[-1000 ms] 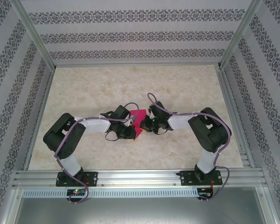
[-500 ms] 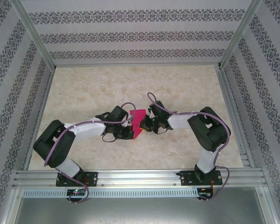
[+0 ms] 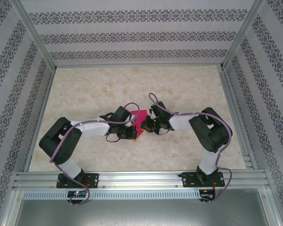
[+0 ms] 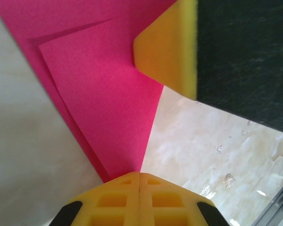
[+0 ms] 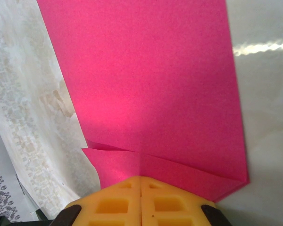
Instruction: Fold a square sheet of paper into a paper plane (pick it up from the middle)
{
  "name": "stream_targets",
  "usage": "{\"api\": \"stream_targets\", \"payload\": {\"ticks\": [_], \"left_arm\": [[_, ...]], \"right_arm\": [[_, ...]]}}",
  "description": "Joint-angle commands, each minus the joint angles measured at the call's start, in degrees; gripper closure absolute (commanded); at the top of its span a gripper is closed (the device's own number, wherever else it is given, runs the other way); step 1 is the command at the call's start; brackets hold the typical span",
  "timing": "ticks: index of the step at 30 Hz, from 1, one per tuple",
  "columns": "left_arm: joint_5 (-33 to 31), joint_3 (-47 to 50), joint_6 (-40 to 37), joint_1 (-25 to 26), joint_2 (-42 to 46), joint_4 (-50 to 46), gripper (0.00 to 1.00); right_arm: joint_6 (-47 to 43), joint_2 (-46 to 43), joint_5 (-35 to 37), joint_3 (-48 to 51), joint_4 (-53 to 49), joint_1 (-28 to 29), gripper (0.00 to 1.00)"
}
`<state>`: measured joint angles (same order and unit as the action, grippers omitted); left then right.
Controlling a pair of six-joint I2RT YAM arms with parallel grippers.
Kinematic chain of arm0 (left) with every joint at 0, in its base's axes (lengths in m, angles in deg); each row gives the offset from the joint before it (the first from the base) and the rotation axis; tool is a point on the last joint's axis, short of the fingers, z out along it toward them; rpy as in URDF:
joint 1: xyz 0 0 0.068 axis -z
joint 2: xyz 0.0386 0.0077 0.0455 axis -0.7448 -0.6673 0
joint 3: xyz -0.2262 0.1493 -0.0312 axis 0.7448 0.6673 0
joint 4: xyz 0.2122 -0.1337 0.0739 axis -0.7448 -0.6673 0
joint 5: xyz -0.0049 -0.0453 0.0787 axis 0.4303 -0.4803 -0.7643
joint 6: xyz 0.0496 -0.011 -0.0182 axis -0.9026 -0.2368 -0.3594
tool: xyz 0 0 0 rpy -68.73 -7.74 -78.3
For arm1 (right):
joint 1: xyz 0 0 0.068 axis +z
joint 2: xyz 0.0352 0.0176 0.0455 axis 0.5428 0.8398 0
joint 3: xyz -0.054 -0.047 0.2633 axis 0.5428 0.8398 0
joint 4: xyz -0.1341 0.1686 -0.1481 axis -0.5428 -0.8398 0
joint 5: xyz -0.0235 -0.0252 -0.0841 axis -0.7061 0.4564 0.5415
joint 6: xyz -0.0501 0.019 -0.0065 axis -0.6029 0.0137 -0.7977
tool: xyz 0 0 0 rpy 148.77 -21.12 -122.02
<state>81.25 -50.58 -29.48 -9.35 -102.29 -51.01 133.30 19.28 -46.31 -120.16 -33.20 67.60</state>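
Note:
The square sheet of paper (image 3: 140, 121) is magenta-pink and lies folded into overlapping layers at the middle of the table, between the two wrists. My left gripper (image 3: 133, 132) is shut on its narrow pointed end; in the left wrist view the paper (image 4: 104, 94) tapers down into the closed yellow tips (image 4: 139, 174). One yellow finger (image 4: 167, 52) of the right gripper rests on the paper's far edge there. My right gripper (image 3: 147, 125) is shut on the opposite side; in the right wrist view a folded flap of the paper (image 5: 151, 84) runs into its closed tips (image 5: 140, 178).
The marble-patterned tabletop (image 3: 132, 84) stretches away behind the grippers. Patterned walls (image 3: 137, 35) enclose it on three sides. An aluminium rail (image 3: 141, 179) carrying both arm bases runs along the near edge.
The left arm's elbow swung out to the left and came partly back, with its wrist shifting a little. Both grippers stayed shut on the paper. The right arm barely moved.

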Motion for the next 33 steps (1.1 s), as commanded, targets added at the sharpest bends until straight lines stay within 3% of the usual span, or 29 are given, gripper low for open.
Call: {"api": "stream_targets", "payload": {"ticks": [1,10,16,33], "left_arm": [[-1.19,0.25,-0.07,0.77,-0.83,0.66,0.97],[-2.47,2.39,-0.08,0.81,-0.92,-0.53,1.00],[-2.38,2.54,0.21,0.81,-1.18,-0.11,1.00],[-1.69,2.80,0.21,0.77,2.58,2.74,1.00]], "right_arm": [[-1.00,3.32,4.93,0.92,-3.82,-0.32,0.93],[2.10,-3.22,-1.52,2.06,4.29,-0.27,0.93],[4.38,-6.00,-0.74,3.60,3.81,2.50,0.92],[5.69,0.06,2.44,2.66,-0.43,5.28,0.97]]}}
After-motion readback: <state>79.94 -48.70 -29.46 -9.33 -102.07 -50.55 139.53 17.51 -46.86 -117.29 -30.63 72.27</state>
